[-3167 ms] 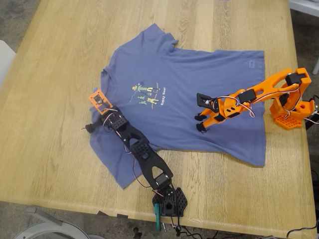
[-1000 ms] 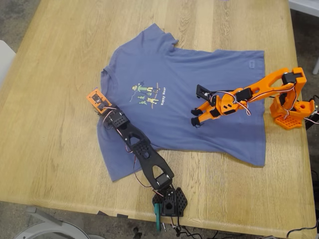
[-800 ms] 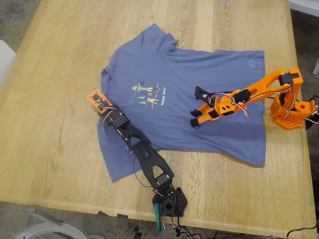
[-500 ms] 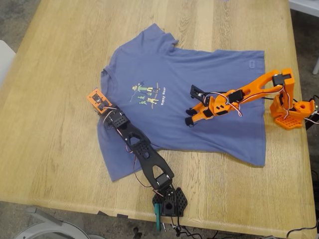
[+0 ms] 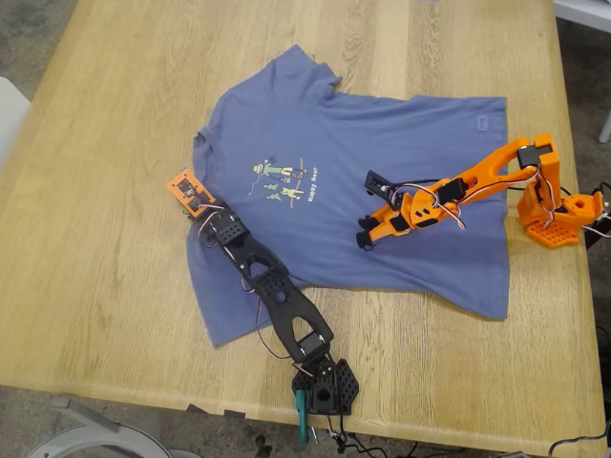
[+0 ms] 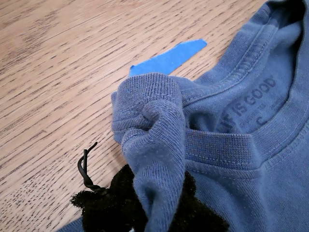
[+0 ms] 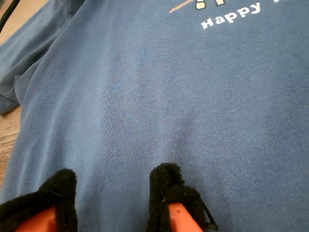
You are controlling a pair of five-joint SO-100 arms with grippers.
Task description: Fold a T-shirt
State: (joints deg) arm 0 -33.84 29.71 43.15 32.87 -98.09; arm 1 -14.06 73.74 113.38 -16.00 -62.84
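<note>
**T-shirt spread on the desk, collar bunched at one pincer**

The T-shirt [image 5: 353, 181] lies mostly flat and print-side up across the middle of the wooden desk [image 5: 95, 239], its collar toward the exterior view's left and its hem toward that view's right. The small cartoon print [image 5: 282, 179] and white lettering sit on the chest.

In the first wrist view the ribbed collar [image 6: 154, 125] is gathered into a raised fold that runs down into the black padded tips of my first pincer [image 6: 145, 212], which is closed on that bunch of cloth. Just beyond the fold a strip of blue tape [image 6: 169, 58] lies on the bare wood. In the exterior view this black arm [image 5: 272, 291] reaches up from the near edge of the desk to the collar.

My second pincer [image 5: 366, 234], on the orange arm [image 5: 458, 186] coming in from the exterior view's right, is over the shirt's middle. Its jaws stand spread, and both black pads [image 7: 166, 191] are low against the flat cloth with nothing between them.
</note>
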